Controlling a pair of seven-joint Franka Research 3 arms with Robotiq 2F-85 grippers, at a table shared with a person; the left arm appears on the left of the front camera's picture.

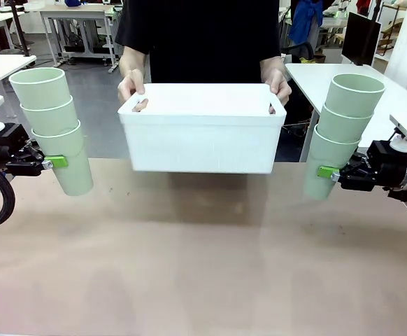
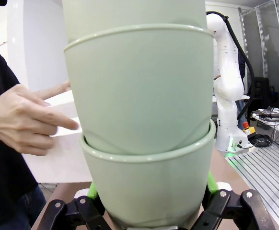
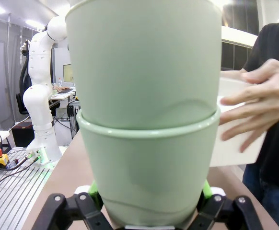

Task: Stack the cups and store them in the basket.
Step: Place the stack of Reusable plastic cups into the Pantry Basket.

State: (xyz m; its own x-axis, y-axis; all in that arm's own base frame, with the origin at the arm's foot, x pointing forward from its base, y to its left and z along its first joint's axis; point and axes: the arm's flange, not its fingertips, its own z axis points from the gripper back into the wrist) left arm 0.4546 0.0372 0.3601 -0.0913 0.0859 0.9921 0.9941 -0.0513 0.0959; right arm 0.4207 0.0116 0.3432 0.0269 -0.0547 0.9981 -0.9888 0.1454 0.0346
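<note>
Brown tabletop (image 1: 203, 266) spreads across the near half of the front view. At 9 o'clock the left gripper (image 1: 53, 162) reaches in level from the side, its green pads pressed against opposite walls of the lowest tumbler in the left stack of cups (image 1: 53, 119). That stack is three pale mint tumblers nested mouth-up, and its top leans toward 11 o'clock. At 3 o'clock the right gripper (image 1: 327, 172) is posed the same way, pinching the bottom tumbler of the right stack of cups (image 1: 343, 126), three high and leaning toward 1 o'clock. Both stacks appear held clear of the tabletop. Between them, at 12 o'clock over the far edge, hangs the white basket (image 1: 202, 140), level and open side up. A person in black grips it at both short ends: one hand (image 1: 130, 80) has fingers curled through the cut-out handle, and the other hand (image 1: 277, 77) is closed over the rim. Beyond are a grey floor (image 1: 98, 91), white tables (image 1: 77, 14) and a dark monitor (image 1: 361, 38) at 1 o'clock.
</note>
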